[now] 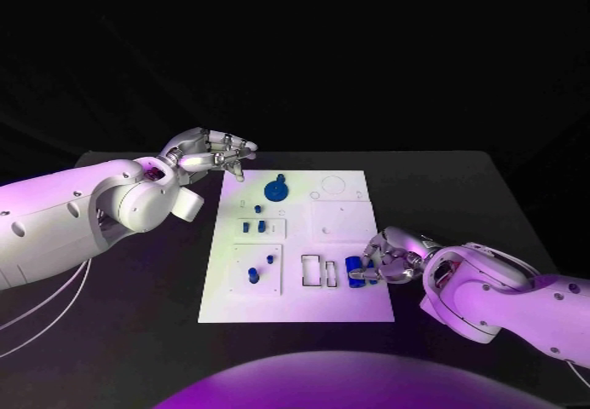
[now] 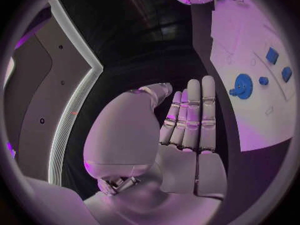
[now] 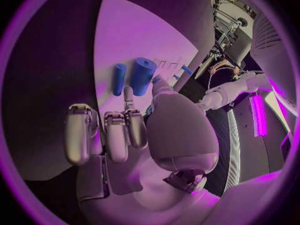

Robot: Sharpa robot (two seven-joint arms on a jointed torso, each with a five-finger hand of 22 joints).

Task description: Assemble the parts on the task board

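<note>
So the task board (image 1: 297, 247) is the white plate sitting in the middle of the black table (image 1: 467, 183), long side running away from the robot. Blue parts are scattered over it: a round knob-like part (image 1: 278, 188) near the far end, a couple of small blue pieces (image 1: 255, 227) in a framed recess below that, and two more small ones on the square plate closer to the robot. Near the board's right edge, toward the near end, there's a blue cylinder (image 1: 355, 272) standing just beside two outlined slots (image 1: 320, 272).

The right hand (image 1: 389, 255) is right at that cylinder, fingers curled in toward it. In the right wrist view the blue cylinder (image 3: 142, 75) stands just past the fingertips (image 3: 127, 96), with a thinner blue peg (image 3: 119, 79) beside it. Honestly I can't tell whether the fingers are actually pinching the cylinder or just touching it, the thumb side is hidden.

The left hand (image 1: 206, 153) hovers off the board's far left corner, above the table, holding nothing. In the left wrist view its fingers (image 2: 195, 112) are straight and pressed side by side, thumb slightly off to the side, and the round blue part (image 2: 242, 86) lies on the board well apart from them.
</note>
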